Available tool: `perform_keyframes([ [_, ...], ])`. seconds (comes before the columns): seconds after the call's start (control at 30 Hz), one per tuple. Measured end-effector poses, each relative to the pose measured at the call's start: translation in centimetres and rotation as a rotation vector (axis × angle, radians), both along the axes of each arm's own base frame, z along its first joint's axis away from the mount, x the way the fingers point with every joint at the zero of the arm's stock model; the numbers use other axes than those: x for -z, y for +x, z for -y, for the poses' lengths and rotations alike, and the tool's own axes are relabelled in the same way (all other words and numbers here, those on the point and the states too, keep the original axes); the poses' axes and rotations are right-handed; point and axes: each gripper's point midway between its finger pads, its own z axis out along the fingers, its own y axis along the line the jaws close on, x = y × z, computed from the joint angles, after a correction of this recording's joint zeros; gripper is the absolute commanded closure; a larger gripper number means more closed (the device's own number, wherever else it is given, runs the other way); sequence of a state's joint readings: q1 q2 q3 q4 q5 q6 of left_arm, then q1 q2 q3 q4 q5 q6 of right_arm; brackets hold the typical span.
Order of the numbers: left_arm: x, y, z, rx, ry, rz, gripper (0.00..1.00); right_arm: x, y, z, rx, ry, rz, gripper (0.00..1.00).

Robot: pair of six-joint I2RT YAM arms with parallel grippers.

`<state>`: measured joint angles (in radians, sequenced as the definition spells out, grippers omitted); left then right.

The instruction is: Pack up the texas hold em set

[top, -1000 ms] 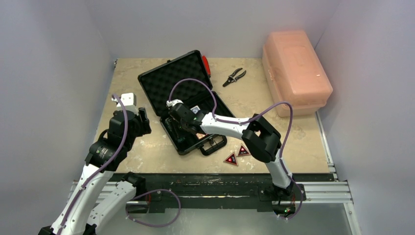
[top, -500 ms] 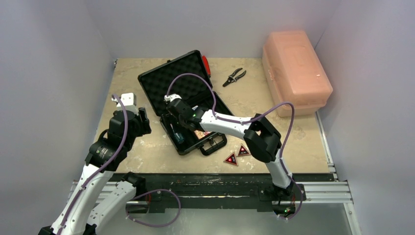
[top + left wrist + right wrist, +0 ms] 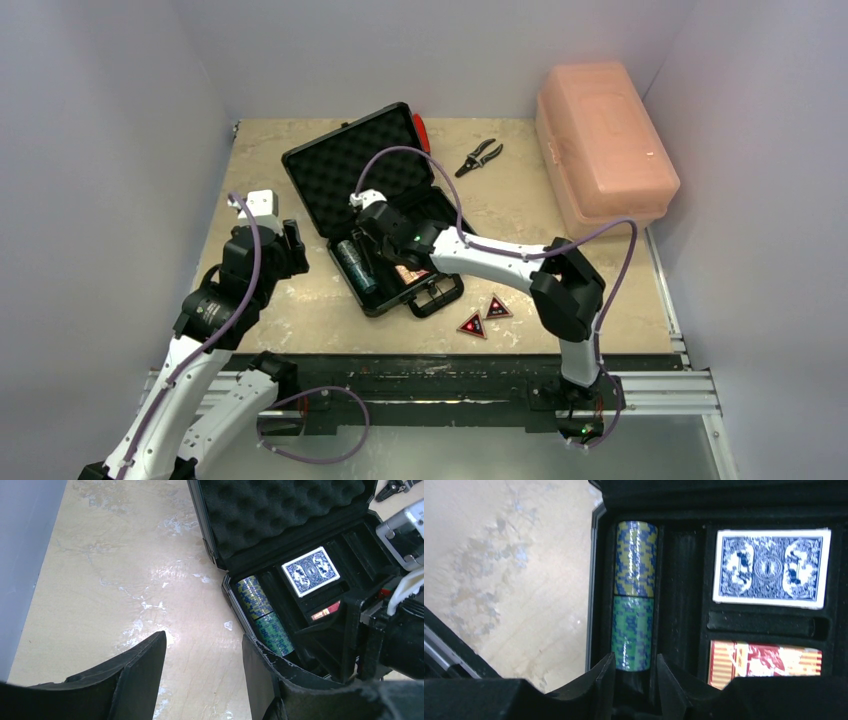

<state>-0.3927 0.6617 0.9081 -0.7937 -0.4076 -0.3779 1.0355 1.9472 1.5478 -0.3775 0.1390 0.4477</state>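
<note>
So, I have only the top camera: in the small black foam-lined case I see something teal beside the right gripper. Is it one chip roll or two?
Observer: Two, end to end in the slot along the case side wall: a yellow-and-blue striped chip roll at the far end, a green-and-blue striped chip roll nearer the right gripper.
Operator: Is it holding that one?
Observer: No, its fingers are above and beside the green roll, not around it.
Operator: And the cards?
Observer: A blue-backed card deck and an orange-red card deck each lie in a pocket.
</note>
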Motion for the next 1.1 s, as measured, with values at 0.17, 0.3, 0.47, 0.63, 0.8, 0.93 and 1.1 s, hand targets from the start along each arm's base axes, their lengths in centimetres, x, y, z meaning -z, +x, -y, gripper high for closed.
perform_keyframes([
  [0.17,-0.1,0.0,0.0,0.001,-0.001,0.002,0.43,1.5,-1.0,1.4,-0.004,-0.022,-0.025,0.73],
  [0.3,-0.1,0.0,0.0,0.003,-0.003,0.002,0.43,3.7,-2.3,2.4,-0.016,-0.052,-0.075,0.78],
  [0.47,-0.1,-0.1,0.0,0.003,-0.004,0.006,0.43,4.2,-3.2,2.2,-0.034,-0.039,-0.109,0.81],
  [0.63,-0.2,-0.1,0.0,0.003,-0.005,0.008,0.43,4.1,-3.6,1.4,-0.05,-0.013,-0.121,0.83],
  [0.8,-0.2,-0.1,0.0,0.003,-0.005,0.008,0.43,5.3,-3.7,1.2,-0.053,-0.027,-0.138,0.85],
  [0.93,-0.2,-0.1,0.0,0.003,-0.005,0.008,0.43,6.2,-3.6,1.0,-0.053,-0.042,-0.146,0.85],
  [1.1,-0.2,-0.1,0.0,0.003,-0.005,0.008,0.43,6.2,-3.4,0.7,-0.053,-0.047,-0.148,0.85],
])
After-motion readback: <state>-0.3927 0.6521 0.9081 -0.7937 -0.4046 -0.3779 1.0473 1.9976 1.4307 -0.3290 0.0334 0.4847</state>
